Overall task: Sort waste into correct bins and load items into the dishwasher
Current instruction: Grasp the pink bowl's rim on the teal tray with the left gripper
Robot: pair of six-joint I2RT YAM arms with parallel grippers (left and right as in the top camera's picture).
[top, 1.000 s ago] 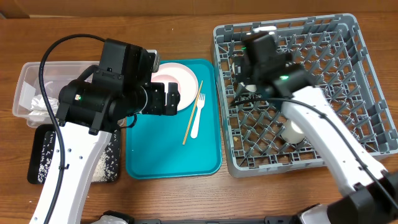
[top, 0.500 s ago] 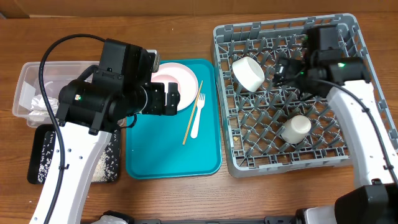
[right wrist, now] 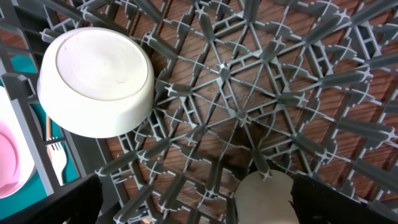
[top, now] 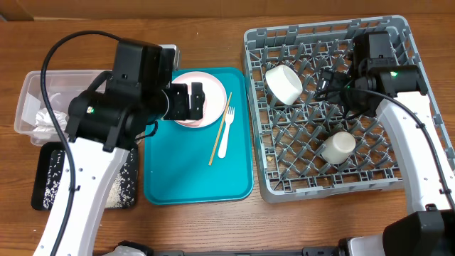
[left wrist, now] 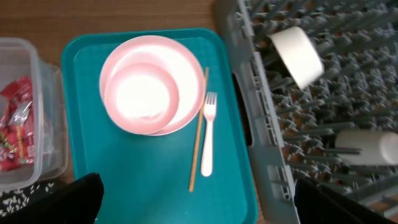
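Observation:
A pink plate [top: 210, 89] [left wrist: 180, 81], a white fork [top: 226, 131] [left wrist: 208, 140] and a wooden chopstick [top: 217, 139] [left wrist: 198, 130] lie on the teal tray [top: 178, 178]. My left gripper [top: 186, 102] [left wrist: 196, 208] hangs open above the plate's near edge, holding nothing. In the grey dish rack [top: 398, 163] a white bowl [top: 284, 83] [right wrist: 96, 81] lies tilted and a white cup [top: 337, 148] [right wrist: 264, 199] lies on its side. Open and empty, my right gripper [top: 338, 89] [right wrist: 199, 208] hovers over the rack between bowl and cup.
A clear tub [top: 32, 89] at the far left holds white napkins [top: 46, 117] and a red wrapper [left wrist: 15, 124]. Below the tub a flat black tray [top: 50, 178] carries rice-like crumbs. The rack's upright pegs stand under the right gripper.
The right arm has swung from over the rack's left part to its back right, uncovering the bowl. The left gripper has shifted slightly back over the plate.

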